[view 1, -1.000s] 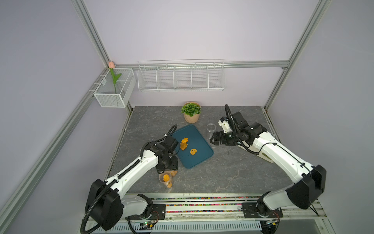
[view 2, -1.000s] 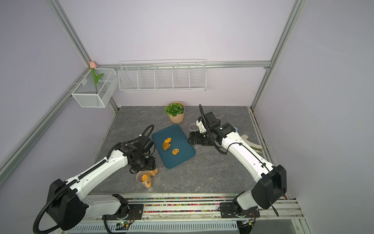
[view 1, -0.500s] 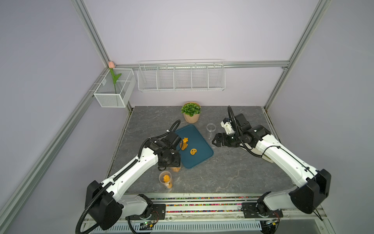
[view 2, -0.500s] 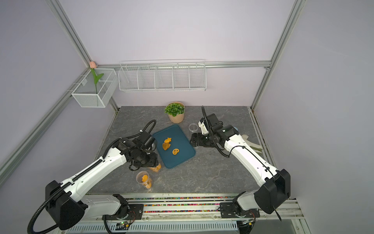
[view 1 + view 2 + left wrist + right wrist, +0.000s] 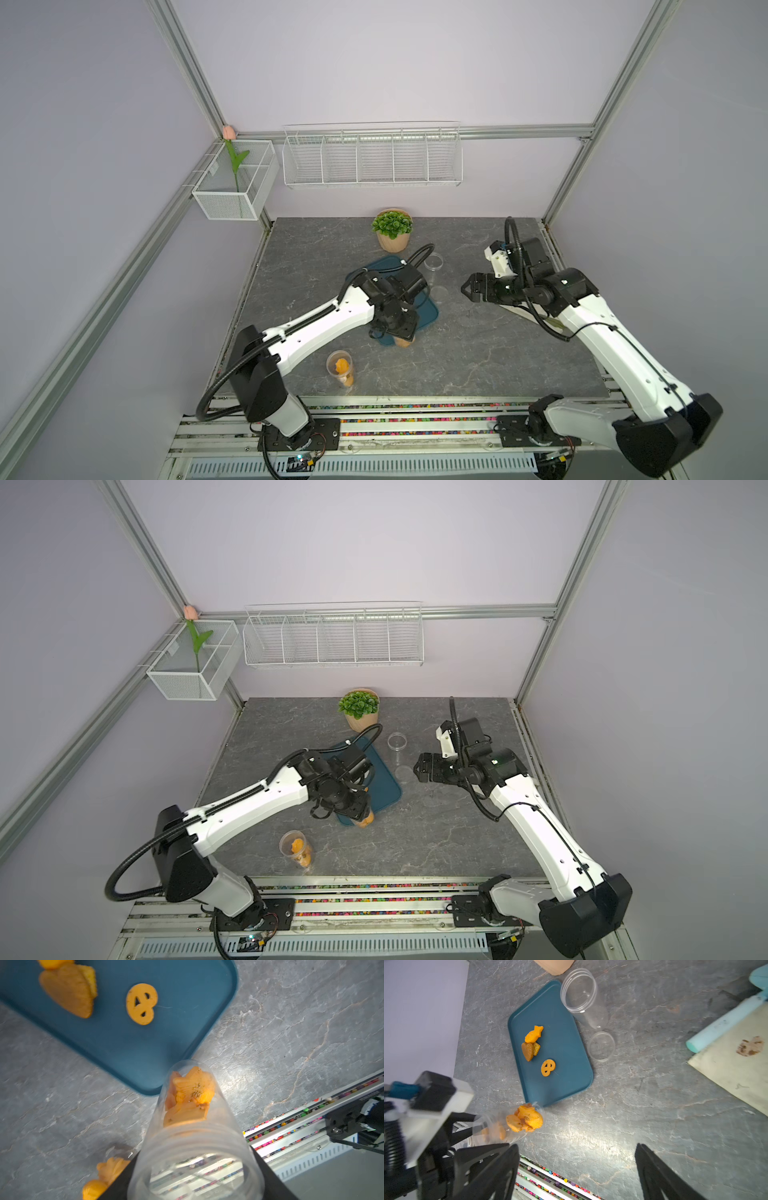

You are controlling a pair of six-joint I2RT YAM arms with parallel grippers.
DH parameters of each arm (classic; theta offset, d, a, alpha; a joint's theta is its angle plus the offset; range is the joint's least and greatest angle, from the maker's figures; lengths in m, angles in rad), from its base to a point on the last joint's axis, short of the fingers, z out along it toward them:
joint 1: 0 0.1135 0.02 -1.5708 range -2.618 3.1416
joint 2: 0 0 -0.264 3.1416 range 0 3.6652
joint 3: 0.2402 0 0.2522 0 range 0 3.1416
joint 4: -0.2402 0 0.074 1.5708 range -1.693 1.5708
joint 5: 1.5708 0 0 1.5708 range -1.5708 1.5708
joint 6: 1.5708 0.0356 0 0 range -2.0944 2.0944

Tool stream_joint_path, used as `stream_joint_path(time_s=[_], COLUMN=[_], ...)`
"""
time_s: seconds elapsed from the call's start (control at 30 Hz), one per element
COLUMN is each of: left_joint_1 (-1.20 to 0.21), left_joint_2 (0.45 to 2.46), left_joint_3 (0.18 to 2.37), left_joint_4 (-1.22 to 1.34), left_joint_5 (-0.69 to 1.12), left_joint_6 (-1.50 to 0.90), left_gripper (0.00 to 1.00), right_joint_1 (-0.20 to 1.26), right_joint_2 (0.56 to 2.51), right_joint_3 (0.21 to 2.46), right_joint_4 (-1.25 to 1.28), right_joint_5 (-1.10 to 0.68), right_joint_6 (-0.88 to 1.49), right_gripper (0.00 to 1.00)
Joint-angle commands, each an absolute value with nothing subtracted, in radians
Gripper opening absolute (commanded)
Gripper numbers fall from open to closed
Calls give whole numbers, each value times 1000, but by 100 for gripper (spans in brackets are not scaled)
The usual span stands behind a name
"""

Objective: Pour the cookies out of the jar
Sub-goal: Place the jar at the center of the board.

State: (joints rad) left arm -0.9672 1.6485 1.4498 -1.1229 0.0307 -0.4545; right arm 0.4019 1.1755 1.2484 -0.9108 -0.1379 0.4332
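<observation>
Inside clear jar (image 5: 195,1138), orange shaped cookies (image 5: 192,1093).

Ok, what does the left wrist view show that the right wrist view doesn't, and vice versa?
Only the left wrist view: the threaded open mouth of the cookie jar, close up. Only the right wrist view: the empty jar, the loose clear lid, the stained cloth and the open right end effector. Both: the blue tray, the pretzel cookie and heart cookie on it, and the cookies inside the cookie jar.
</observation>
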Motion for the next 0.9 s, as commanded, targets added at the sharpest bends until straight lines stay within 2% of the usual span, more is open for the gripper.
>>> stream_joint_path(time_s=[0.0, 0.3, 0.37, 0.43, 0.6, 0.87], left_joint_1=[-994, -1022, -1022, -1022, -1022, -1008], left_joint_2=[1713, 1883, 1895, 1899, 1898, 1822], left_joint_3=[1534, 1640, 1654, 1667, 1690, 1752], left_joint_4=[-1120, -1134, -1141, -1146, -1148, -1200], left_joint_5=[48, 57, 63, 64, 70, 7], left_joint_6=[-391, -330, -325, -323, -328, -350], left_gripper=[61, 62, 67, 77, 89, 95], right_joint_1=[382, 365, 363, 362, 360, 360], right_joint_2=[1122, 1041, 1042, 1047, 1073, 1146], right_joint_3=[1210, 1172, 1176, 1181, 1199, 1272], right_joint_4=[-994, -1039, -1046, -1048, -1043, -1084], right_joint_5=[-120, -96, -91, -90, -98, -107], right_joint_6=[404, 398, 391, 387, 382, 362], right_gripper=[89, 89, 89, 89, 89, 89])
